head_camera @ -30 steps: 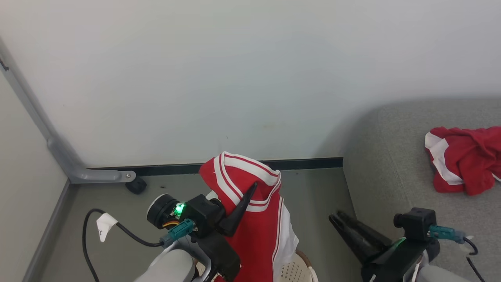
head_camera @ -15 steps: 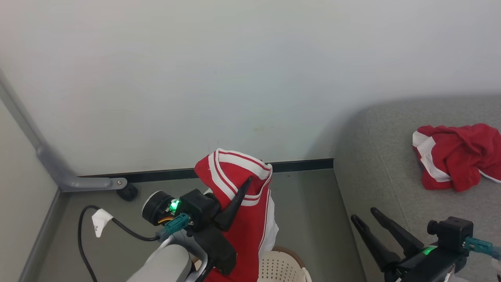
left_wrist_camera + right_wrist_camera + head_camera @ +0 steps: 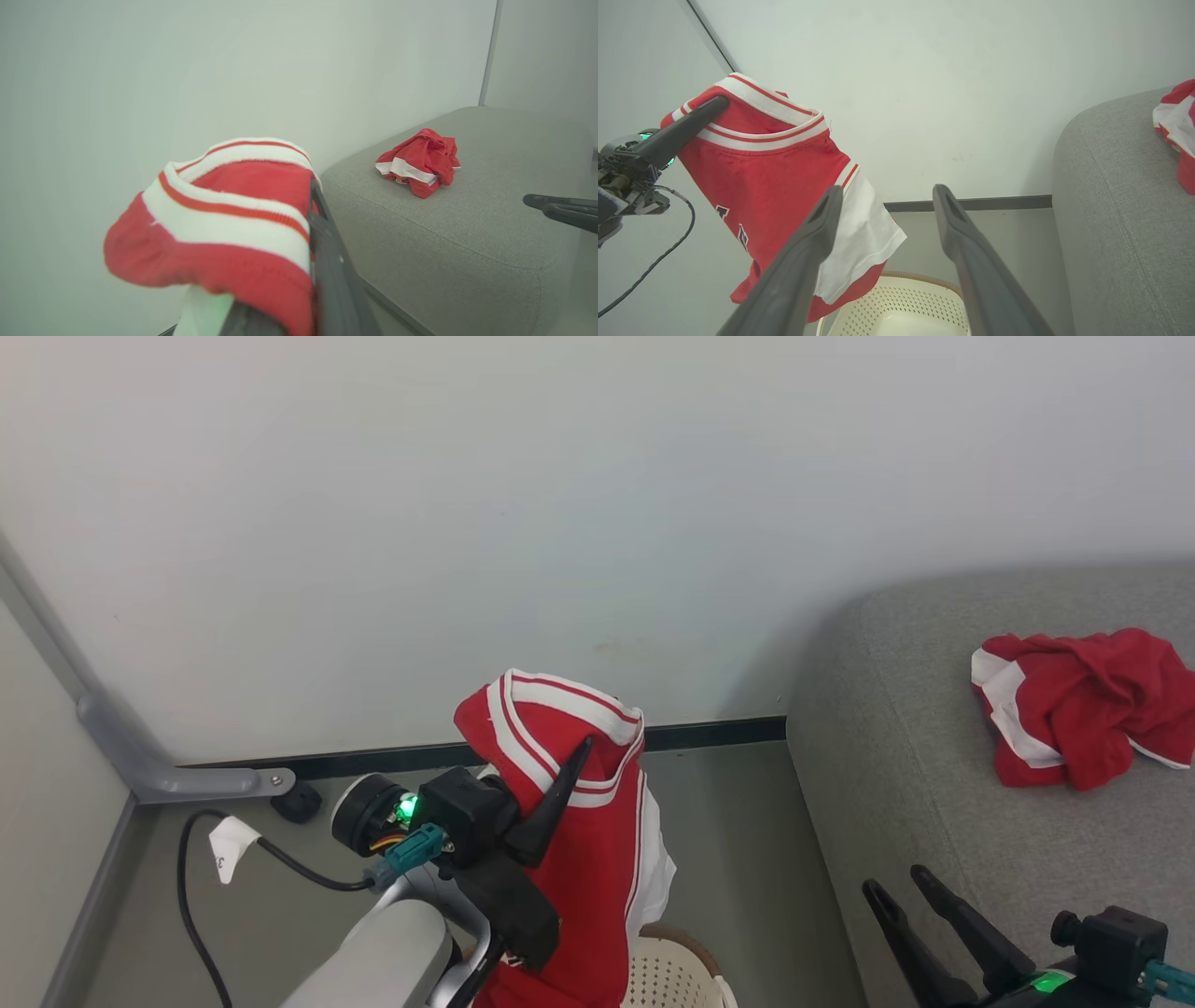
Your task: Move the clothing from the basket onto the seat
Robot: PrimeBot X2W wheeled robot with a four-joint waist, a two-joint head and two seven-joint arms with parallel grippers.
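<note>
Head view: left jaws clamp the jersey (image 3: 597,868) above the basket (image 3: 674,978).

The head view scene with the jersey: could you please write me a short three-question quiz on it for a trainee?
1. True or false: the left gripper holds the jersey up by its striped trim.
2. Where does the crumpled red garment lie? A on a table; B on the seat; C on a shelf.
3. Fill in: the right gripper is ____ and holds nothing.
Key: 1 true; 2 B; 3 open.
</note>
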